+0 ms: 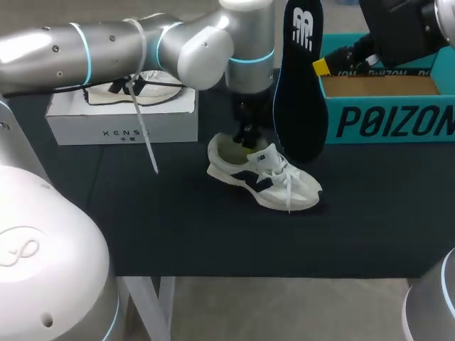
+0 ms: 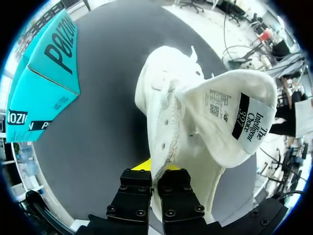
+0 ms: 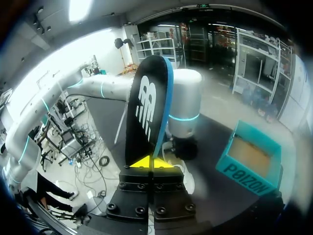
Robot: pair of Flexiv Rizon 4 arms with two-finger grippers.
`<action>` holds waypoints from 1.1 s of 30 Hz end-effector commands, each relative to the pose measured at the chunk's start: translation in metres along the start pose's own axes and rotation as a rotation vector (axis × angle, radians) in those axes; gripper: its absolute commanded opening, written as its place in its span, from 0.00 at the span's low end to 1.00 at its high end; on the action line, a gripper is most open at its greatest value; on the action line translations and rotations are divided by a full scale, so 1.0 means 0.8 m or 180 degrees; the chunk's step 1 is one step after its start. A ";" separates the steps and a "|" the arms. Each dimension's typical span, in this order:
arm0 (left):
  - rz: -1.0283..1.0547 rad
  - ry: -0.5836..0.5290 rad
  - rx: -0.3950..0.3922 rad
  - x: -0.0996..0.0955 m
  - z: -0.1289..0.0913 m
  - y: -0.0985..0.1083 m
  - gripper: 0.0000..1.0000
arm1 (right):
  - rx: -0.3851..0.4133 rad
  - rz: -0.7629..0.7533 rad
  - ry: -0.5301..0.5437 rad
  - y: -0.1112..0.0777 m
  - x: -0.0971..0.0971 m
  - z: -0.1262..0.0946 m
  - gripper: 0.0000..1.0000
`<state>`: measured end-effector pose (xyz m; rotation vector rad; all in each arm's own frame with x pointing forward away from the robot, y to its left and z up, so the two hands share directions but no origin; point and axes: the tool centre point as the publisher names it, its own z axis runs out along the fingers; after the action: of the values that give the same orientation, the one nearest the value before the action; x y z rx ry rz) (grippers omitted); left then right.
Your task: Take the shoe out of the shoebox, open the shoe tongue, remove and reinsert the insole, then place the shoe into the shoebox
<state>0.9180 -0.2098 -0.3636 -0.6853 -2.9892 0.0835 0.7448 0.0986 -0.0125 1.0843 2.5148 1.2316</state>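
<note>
A white shoe (image 1: 266, 179) with dark side marks lies on the black table, toe to the right. My left gripper (image 1: 245, 136) stands over its heel opening, shut on the heel collar (image 2: 157, 166); the tongue (image 2: 230, 117) with its label is folded up ahead of the fingers. My right gripper (image 3: 151, 165) is shut on the dark insole (image 1: 299, 78), holding it upright in the air beside the teal shoebox (image 1: 387, 106). The insole (image 3: 146, 110) rises ahead of the right fingers, in front of my left arm.
A white shoebox (image 1: 121, 117) with another shoe on top stands at the back left. The teal shoebox (image 2: 41, 78) is open at the back right. A white strap hangs from my left arm (image 1: 146, 138).
</note>
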 end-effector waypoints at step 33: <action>0.1015 0.0848 0.0143 -0.043 -0.030 -0.003 0.00 | 0.0015 0.0005 -0.0005 0.003 0.000 0.003 0.00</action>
<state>0.9496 -0.2187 -0.3475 -0.9931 -2.6339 0.1307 0.7451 0.0990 -0.0125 1.0843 2.5155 1.2312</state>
